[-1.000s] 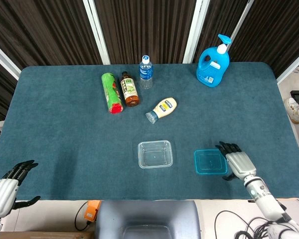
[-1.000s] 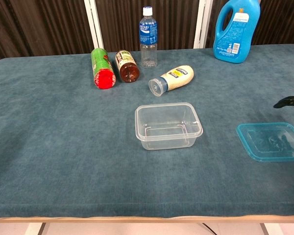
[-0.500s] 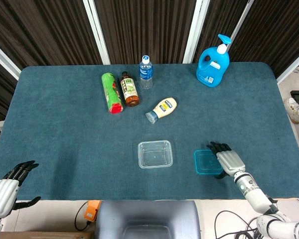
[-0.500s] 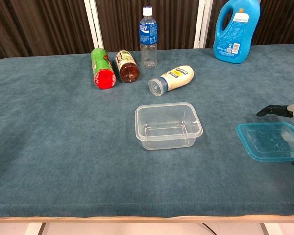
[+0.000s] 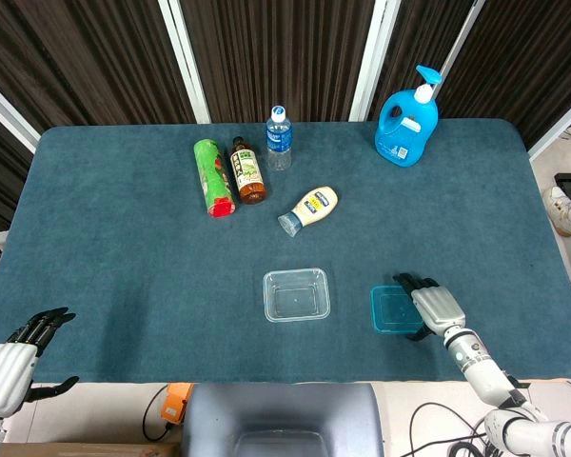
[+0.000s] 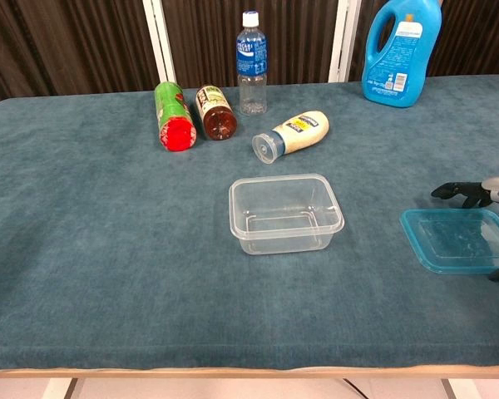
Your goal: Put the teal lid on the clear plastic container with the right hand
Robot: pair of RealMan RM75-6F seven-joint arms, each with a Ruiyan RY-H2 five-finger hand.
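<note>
The clear plastic container (image 5: 296, 294) (image 6: 285, 213) stands open-topped near the table's front middle. To its right the teal lid (image 5: 392, 309) (image 6: 459, 239) lies flat on the cloth. My right hand (image 5: 432, 307) (image 6: 491, 199) hovers over the lid's right part, fingers by its far edge and thumb by its near edge; the lid lies flat and nothing shows it gripped. My left hand (image 5: 9, 362) hangs off the table's front left corner, fingers apart, holding nothing; the chest view does not show it.
At the back lie a green can (image 5: 213, 178), a brown bottle (image 5: 247, 171) and a white squeeze bottle (image 5: 308, 208). A water bottle (image 5: 279, 138) and a blue detergent jug (image 5: 407, 121) stand upright. The table's front edge (image 6: 249, 370) is close in front of the lid.
My right hand has slid left from beside the lid to over its right part. The lid, container and left hand have not moved.
</note>
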